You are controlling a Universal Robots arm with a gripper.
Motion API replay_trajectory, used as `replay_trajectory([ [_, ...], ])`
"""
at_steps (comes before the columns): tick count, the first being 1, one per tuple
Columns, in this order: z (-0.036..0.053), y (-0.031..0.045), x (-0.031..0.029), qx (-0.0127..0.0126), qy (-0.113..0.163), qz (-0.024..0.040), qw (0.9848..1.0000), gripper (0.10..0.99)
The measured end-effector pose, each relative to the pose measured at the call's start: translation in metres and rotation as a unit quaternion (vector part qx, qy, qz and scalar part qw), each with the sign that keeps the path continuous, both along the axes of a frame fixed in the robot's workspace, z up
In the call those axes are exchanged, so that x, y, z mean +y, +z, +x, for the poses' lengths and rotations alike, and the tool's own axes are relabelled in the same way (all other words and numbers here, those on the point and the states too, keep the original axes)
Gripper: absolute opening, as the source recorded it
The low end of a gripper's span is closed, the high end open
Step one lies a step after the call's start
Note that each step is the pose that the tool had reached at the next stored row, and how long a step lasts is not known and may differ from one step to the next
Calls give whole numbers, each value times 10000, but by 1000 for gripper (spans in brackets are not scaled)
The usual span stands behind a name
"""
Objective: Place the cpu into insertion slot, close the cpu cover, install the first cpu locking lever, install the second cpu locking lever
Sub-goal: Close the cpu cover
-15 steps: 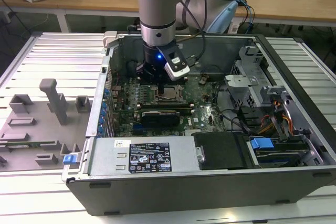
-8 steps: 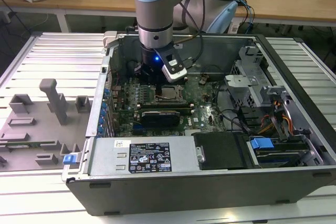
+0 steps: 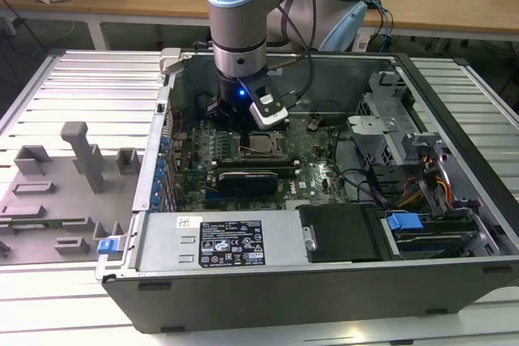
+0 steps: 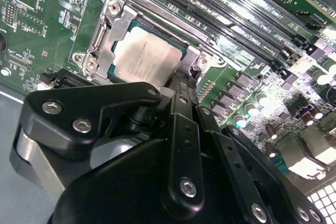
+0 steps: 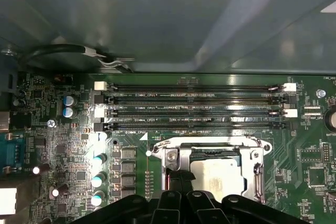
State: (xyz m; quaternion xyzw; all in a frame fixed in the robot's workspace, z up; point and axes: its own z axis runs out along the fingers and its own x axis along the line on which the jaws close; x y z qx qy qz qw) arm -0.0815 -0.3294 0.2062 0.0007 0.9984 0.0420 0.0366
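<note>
1. The cpu (image 4: 143, 59) sits flat in the insertion slot (image 5: 212, 154) on the green motherboard (image 5: 131, 145), with its pale metal top facing up.
2. The cpu cover (image 4: 113, 27) lies down over the chip. Its silver frame runs round the edges, and the chip's top shows through the central window.
3. A thin metal rod (image 4: 157, 10) runs along one side of the socket frame. Whether it is latched cannot be told.
4. The gripper (image 4: 180, 83) is just beside the socket, at one edge of the cover. Its black fingers (image 5: 173, 182) are drawn close together with nothing seen between them. They are near the frame, but whether they touch it is not clear.
5. Long black memory slots (image 5: 194, 106) lie in parallel rows next to the socket — on the side away from the gripper in the first wrist view.
6. In the exterior view the robot arm (image 3: 239, 14) reaches straight down into an open computer case (image 3: 324, 281), above the board's middle.
7. The case rests on a grey slatted table (image 3: 73, 87). A set of grey fixture blocks (image 3: 81, 155) stands towards the exterior view's left, well apart from the arm.
</note>
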Motion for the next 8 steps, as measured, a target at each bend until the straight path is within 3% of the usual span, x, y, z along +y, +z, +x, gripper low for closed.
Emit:
replay_trajectory([
  [8, 20, -5, 1, 0, 1, 1, 10000, 106],
])
